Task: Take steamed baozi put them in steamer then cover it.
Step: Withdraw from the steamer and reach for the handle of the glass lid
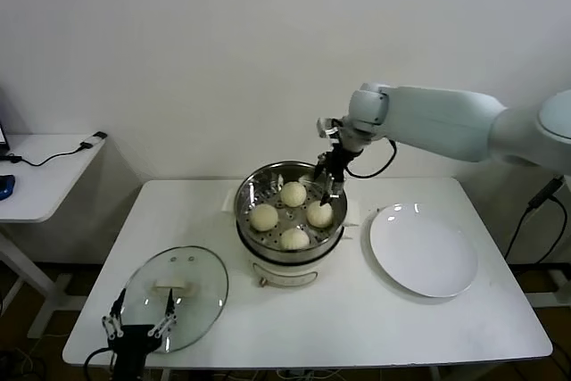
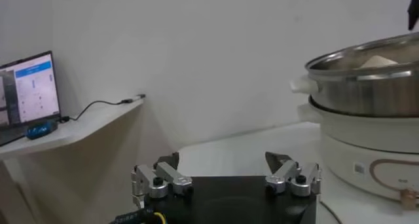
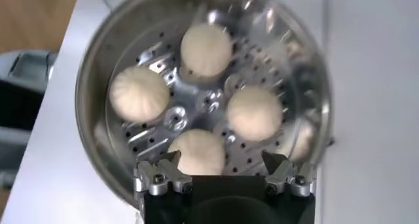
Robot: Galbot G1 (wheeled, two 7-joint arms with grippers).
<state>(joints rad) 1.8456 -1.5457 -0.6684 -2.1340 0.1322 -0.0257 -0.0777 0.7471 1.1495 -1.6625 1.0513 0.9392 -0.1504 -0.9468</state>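
Holding all four baozi (image 1: pixel 293 194) on its perforated floor, the steamer (image 1: pixel 259 183) stands uncovered; the right gripper (image 1: pixel 327 180) hovers over its far rim, jaws apart and empty. Beside the pot, the cover (image 1: pixel 201 310) lies flat on the table (image 1: pixel 357 327), the left gripper (image 1: pixel 138 326) spread wide at its near edge. A white plate (image 1: pixel 428 256) sits on the other side.

Even, diffuse indoor light, bright throughout; shadows on the table (image 1: pixel 375 327) are faint. Glare spots sit on the steamer (image 3: pixel 308 81) rim beyond the right gripper (image 3: pixel 222 169). The near fingers (image 2: pixel 160 179) of the left gripper (image 2: pixel 226 176) appear soft, as does the monitor (image 2: pixel 29 91).
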